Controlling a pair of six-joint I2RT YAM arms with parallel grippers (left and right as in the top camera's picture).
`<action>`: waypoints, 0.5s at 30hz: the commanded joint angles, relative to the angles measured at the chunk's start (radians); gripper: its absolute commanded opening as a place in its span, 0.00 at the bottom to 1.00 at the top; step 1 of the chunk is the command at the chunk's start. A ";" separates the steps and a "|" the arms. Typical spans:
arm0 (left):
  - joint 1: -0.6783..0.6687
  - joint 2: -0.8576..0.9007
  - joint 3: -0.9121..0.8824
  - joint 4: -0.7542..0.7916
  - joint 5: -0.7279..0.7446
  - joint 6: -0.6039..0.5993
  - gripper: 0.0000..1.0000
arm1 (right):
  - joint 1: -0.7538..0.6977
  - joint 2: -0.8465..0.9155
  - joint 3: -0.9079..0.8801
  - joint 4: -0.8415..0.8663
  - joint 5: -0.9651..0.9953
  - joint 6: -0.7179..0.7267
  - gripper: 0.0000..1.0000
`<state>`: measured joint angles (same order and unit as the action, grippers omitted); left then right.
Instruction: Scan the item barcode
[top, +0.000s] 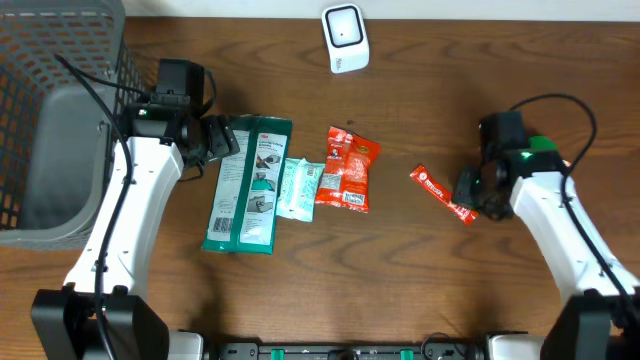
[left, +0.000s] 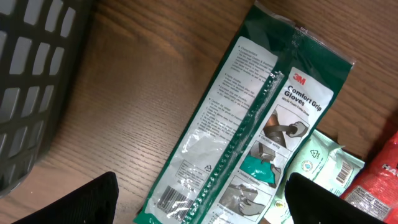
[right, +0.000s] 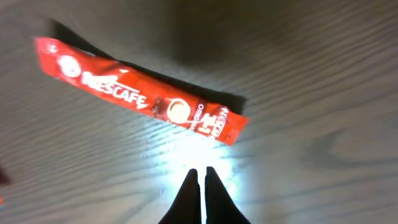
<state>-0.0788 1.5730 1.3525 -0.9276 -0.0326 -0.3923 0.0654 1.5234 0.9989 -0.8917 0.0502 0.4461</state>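
A white barcode scanner (top: 345, 38) stands at the back edge of the table. A red Nescafe stick (top: 438, 192) (right: 137, 96) lies flat on the wood. My right gripper (top: 467, 189) (right: 200, 182) is shut just short of the stick's near end, with nothing between its fingers. My left gripper (top: 224, 140) (left: 202, 208) hangs open over a green 3M gloves package (top: 248, 185) (left: 249, 124), whose barcode (left: 171, 198) faces up between the fingers. It holds nothing.
A pale green wipes packet (top: 297, 188) (left: 317, 165) and a red snack packet (top: 347, 168) lie beside the gloves. A grey mesh basket (top: 50, 120) (left: 31, 81) fills the far left corner.
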 joint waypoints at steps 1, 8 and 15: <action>0.004 -0.004 0.016 -0.003 -0.013 0.005 0.86 | -0.005 0.034 -0.074 0.048 -0.002 0.069 0.01; 0.004 -0.004 0.016 -0.003 -0.013 0.005 0.86 | -0.005 0.077 -0.164 0.112 0.036 0.092 0.01; 0.004 -0.004 0.016 -0.003 -0.013 0.005 0.86 | -0.005 0.085 -0.204 0.244 0.217 0.091 0.01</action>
<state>-0.0788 1.5730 1.3525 -0.9276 -0.0330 -0.3923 0.0654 1.6039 0.8028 -0.6865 0.1513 0.5186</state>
